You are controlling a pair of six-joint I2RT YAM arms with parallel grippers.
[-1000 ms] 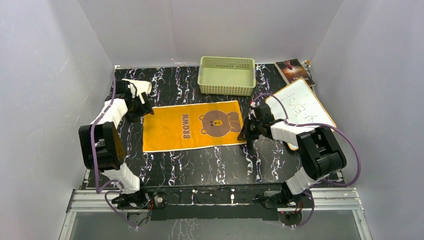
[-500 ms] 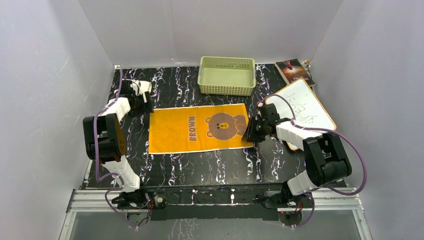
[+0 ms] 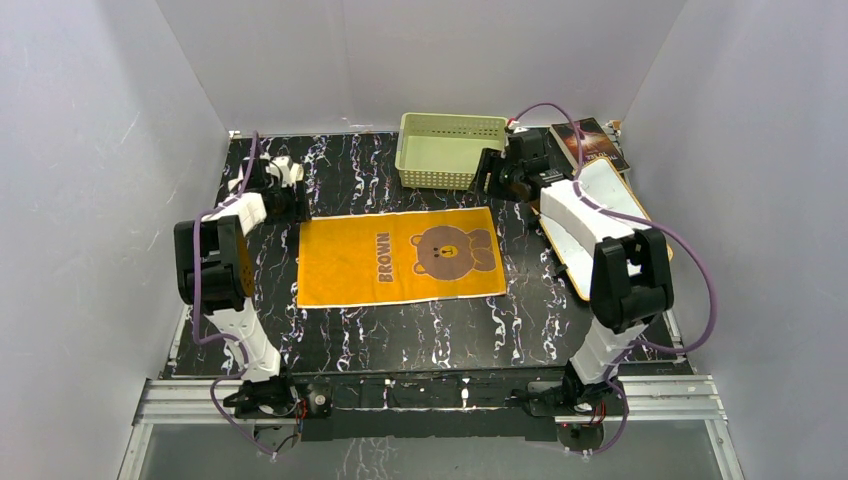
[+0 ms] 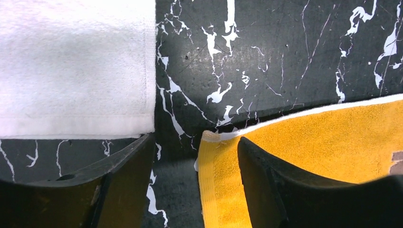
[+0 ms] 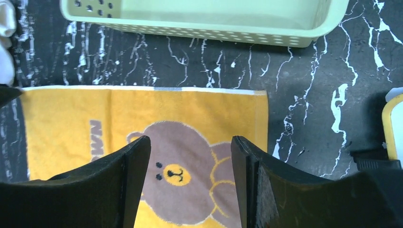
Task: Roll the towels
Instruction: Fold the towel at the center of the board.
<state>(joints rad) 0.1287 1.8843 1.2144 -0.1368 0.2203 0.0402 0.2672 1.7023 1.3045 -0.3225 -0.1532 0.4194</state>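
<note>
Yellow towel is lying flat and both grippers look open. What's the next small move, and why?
Probably lower the left gripper and close it on the far-left corner of the yellow towel. That corner sits between its open fingers, and the towel lies flat and unrolled. The right gripper hangs open near the towel's other end, holding nothing.

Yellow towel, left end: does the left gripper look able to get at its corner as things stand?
Probably yes. The left gripper hangs open right over a corner of the yellow towel, which lies flat on the table. The white towel sits off to one side, apart from it, and does not block the way.
</note>
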